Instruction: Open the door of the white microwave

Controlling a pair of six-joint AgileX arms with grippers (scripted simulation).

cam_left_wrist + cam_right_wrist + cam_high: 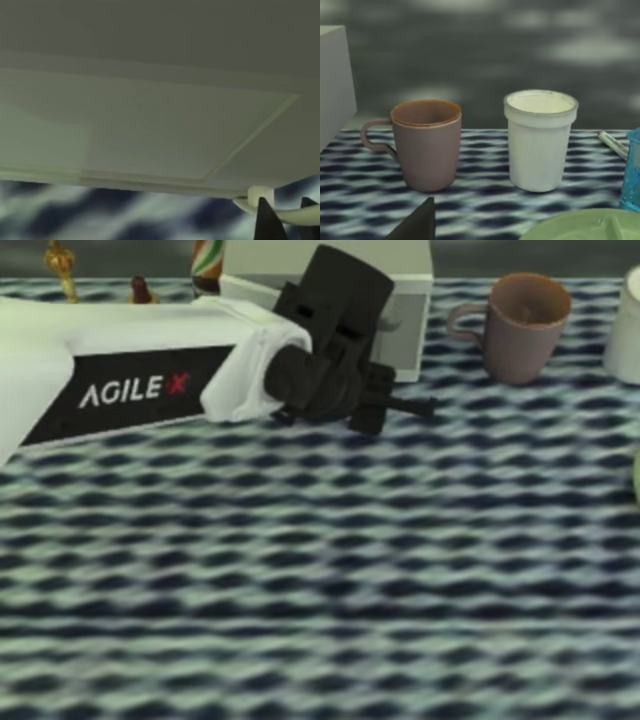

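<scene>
Left arm (150, 380) across worktop (320, 590) from left, covering most of white microwave (405, 285) at far edge | door (150, 130) fills left wrist view, handle (260, 197) between dark fingertips (267, 220), jaws' grip unclear | brown mug (520, 325) right of microwave | right gripper partly in view

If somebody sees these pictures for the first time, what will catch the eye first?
First the left arm, reaching in from the table's left with its black tool at the front of the white microwave at the far edge. Next, the brown mug to the microwave's right, with a white cup beside it. The left wrist view is filled by the door.
</scene>
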